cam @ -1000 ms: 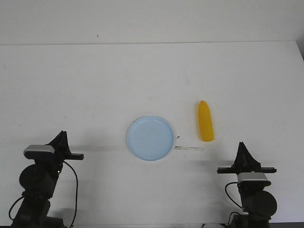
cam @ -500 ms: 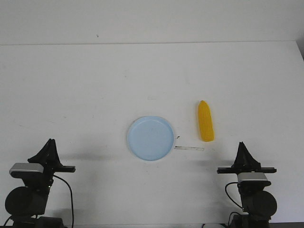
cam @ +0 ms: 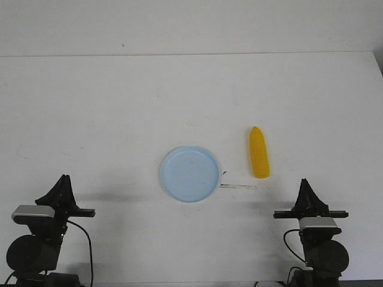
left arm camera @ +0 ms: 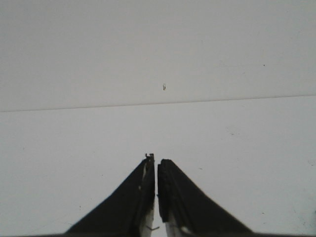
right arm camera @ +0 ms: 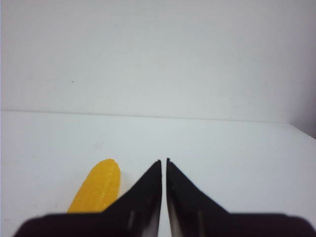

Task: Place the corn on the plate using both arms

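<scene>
The yellow corn [cam: 259, 153] lies lengthwise on the white table, just right of the pale blue plate [cam: 190, 174] and apart from it. My right gripper [cam: 304, 182] sits near the table's front edge, in front of the corn, shut and empty. In the right wrist view the corn [right arm camera: 97, 187] shows beside the closed right gripper [right arm camera: 164, 160], partly hidden by the finger. My left gripper [cam: 62, 179] rests at the front left, far from the plate, shut with nothing in it. The left wrist view shows only bare table ahead of the left gripper [left arm camera: 156, 158].
A thin pale strip [cam: 238, 187] lies on the table between the plate and the right arm. The table's back edge [cam: 191, 55] meets a plain wall.
My left arm has pulled back toward the front left corner and settled lower. The right arm, corn and plate have stayed put.
</scene>
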`<state>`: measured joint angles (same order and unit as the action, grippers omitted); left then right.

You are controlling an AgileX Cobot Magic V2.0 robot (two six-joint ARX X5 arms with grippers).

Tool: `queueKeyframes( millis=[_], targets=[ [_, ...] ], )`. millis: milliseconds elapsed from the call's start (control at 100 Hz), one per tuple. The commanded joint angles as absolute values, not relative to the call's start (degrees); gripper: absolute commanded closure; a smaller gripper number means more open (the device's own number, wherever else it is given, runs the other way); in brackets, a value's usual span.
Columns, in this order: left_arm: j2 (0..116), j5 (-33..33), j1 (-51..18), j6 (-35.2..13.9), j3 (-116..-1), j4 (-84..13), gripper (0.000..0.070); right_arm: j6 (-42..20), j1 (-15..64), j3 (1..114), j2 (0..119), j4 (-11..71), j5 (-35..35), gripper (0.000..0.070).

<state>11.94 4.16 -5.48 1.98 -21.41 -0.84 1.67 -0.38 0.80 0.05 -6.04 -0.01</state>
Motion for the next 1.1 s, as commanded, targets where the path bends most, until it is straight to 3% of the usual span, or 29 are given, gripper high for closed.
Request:
queueKeyframes(
  millis=[0,710,920,1090],
  targets=[
    [11.9,4.1,-5.4,1.7,-21.6,-0.1,0.0699,1.1,-0.3,0.7,0.1,-6.4,0.0,0.0686],
    [11.9,4.1,-5.4,1.7,-21.6,-0.1,0.0699,1.0,-0.3,0.7,0.1,-8.8,0.0,0.0686],
    [11.9,4.1,-5.4,1.7,-21.6,-0.1,0.0699,-7.2,-0.3,1.2,0.1,-13.7,-0.1,0.0692],
    [11.9,4.1,-5.4,1.7,-21.6,-0.1,0.0699,-9.0,-0.3,5.9,1.3,-8.8,-0.8,0.0693]
  ],
)
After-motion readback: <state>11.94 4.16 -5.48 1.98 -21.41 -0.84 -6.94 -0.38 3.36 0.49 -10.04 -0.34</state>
